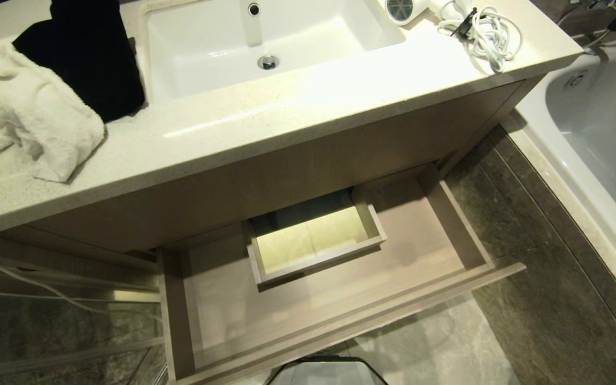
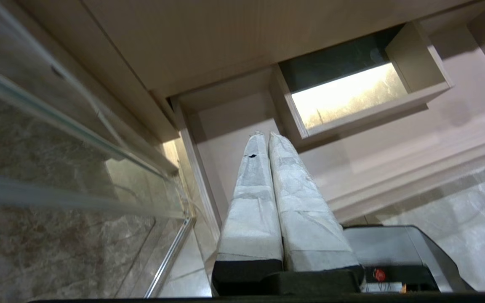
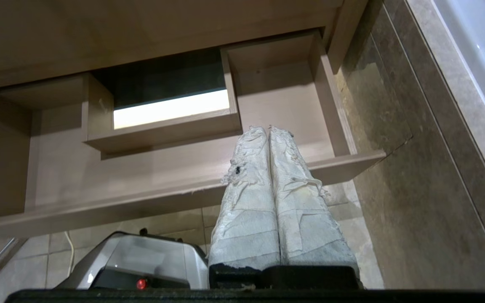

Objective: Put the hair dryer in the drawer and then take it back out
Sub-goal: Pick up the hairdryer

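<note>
Nearest the camera, at the bottom centre of the head view, sits a grey bin [image 1: 325,371], just in front of the drawer [image 1: 340,315]. Neither arm shows in that view. Each wrist view shows its own gripper hanging low before the drawer front: the left gripper [image 2: 266,135] with its padded fingers pressed together, and the right gripper [image 3: 267,128] likewise closed on nothing.

Beyond them the drawer stands pulled fully out across the lower middle of the head view, holding nothing, its boxed cut-out [image 1: 316,243] taking up the rear centre. Higher up lies the pale countertop [image 1: 286,128] with the sink [image 1: 222,48]; a white towel [image 1: 24,107] and a black cloth [image 1: 86,53] lie at the upper left.

Farthest off, at the top right edge, the hair dryer [image 1: 407,8] rests on the counter, white, its dark round grille facing forward, partly cut off by the frame. Its loosely bundled white cord [image 1: 482,32] lies just beside it.

My worry is that cord: lifted with the barrel, it could trail, snag the counter edge or drape over the drawer front. The cut-out also narrows where the dryer can be set.
</note>
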Controlling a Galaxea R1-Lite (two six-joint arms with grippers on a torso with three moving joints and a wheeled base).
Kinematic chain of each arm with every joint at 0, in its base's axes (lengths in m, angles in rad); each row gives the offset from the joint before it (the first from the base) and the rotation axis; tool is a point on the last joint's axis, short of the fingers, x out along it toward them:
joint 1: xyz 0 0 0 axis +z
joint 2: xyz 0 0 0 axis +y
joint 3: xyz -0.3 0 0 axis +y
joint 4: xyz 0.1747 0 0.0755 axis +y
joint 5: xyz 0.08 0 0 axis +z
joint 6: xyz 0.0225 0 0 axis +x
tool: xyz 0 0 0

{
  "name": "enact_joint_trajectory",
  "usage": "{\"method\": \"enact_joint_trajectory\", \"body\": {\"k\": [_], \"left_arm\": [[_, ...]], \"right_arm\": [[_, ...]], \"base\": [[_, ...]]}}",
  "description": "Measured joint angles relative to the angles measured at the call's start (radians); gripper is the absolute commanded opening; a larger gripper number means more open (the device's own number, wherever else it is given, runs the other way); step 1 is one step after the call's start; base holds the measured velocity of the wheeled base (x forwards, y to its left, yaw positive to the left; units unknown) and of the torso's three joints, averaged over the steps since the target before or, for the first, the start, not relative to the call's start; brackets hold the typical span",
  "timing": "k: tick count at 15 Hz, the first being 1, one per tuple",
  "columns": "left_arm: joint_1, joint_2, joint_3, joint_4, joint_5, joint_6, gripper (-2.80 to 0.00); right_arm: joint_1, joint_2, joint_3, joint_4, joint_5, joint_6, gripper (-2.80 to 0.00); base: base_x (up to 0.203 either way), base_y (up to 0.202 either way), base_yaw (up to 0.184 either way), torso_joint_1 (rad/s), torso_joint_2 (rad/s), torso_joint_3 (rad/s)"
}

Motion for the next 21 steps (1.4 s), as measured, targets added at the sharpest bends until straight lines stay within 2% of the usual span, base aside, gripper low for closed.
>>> {"method": "enact_joint_trajectory", "body": {"k": [16, 21], "left_arm": [[0.000, 0.000, 0.000, 0.000, 0.000, 0.000, -2.80], [0.000, 0.000, 0.000, 0.000, -0.001, 0.000, -2.80]], "right_arm": [[0.000, 0.000, 0.000, -0.002, -0.002, 0.002, -2.80], [0.000, 0.000, 0.000, 0.001, 0.001, -0.001, -2.80]], "base": [[0.000, 0.000, 0.000, 0.326, -0.13, 0.197], [0.000, 0.000, 0.000, 0.098, -0.06, 0.038]]}}
